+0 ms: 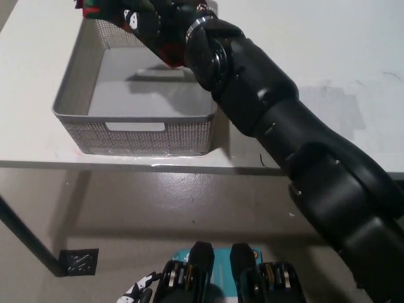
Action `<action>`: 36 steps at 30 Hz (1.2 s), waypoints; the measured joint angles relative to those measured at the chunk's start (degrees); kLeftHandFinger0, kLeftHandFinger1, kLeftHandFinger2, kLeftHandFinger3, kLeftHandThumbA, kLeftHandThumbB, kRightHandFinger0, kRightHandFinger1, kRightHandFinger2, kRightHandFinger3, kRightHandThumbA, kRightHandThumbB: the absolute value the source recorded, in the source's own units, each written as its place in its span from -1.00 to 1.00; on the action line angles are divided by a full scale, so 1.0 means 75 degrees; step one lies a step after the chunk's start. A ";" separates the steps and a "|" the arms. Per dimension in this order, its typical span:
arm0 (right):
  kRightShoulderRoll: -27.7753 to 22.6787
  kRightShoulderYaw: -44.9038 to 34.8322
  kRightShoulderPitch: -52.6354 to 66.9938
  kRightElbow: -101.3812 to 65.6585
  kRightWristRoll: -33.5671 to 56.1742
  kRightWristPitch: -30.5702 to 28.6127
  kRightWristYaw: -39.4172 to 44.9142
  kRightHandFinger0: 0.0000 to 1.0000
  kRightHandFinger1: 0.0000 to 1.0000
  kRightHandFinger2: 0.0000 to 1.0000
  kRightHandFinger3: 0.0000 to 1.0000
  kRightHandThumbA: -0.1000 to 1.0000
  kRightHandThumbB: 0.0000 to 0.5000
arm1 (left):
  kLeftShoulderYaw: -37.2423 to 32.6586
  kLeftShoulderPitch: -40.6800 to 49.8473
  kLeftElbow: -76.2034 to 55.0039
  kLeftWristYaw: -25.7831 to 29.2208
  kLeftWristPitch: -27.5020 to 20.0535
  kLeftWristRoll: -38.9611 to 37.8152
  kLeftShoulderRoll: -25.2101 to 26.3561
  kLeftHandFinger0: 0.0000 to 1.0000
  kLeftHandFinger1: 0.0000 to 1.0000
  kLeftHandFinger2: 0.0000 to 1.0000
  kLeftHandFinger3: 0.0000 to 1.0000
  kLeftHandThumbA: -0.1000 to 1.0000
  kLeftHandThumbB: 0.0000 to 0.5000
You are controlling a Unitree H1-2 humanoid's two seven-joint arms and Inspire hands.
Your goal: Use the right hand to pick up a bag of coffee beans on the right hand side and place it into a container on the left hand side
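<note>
Head view: the black right hand grips the bag of coffee beans, held above the far side of the grey mesh container on the white tabletop. Only red and dark patches of the bag show; its long axis and any print cannot be made out. The white left hand rests at the bottom edge, its grip unclear.

A white table on a dark leg over grey floor.
</note>
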 measured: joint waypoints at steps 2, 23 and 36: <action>0.0020 -0.0007 0.0004 0.0051 0.0042 0.0013 0.0152 1.00 1.00 1.00 1.00 0.40 0.83 | 0.0000 0.0060 -0.0044 -0.0007 0.0007 0.0010 0.0008 1.00 1.00 1.00 1.00 1.00 0.47; -0.1105 -0.0347 0.2092 -0.3259 0.0159 0.0511 0.1305 1.00 1.00 1.00 1.00 0.71 0.11 | -0.0056 0.0193 -0.0157 -0.0092 0.0198 0.0142 0.0036 1.00 1.00 1.00 1.00 1.00 0.33; -0.1511 -0.1167 0.4466 -0.6919 0.0446 0.0742 0.1423 1.00 1.00 1.00 1.00 0.63 0.15 | -0.0051 0.0214 -0.0122 -0.0092 0.0272 0.0227 0.0036 1.00 1.00 1.00 1.00 1.00 0.23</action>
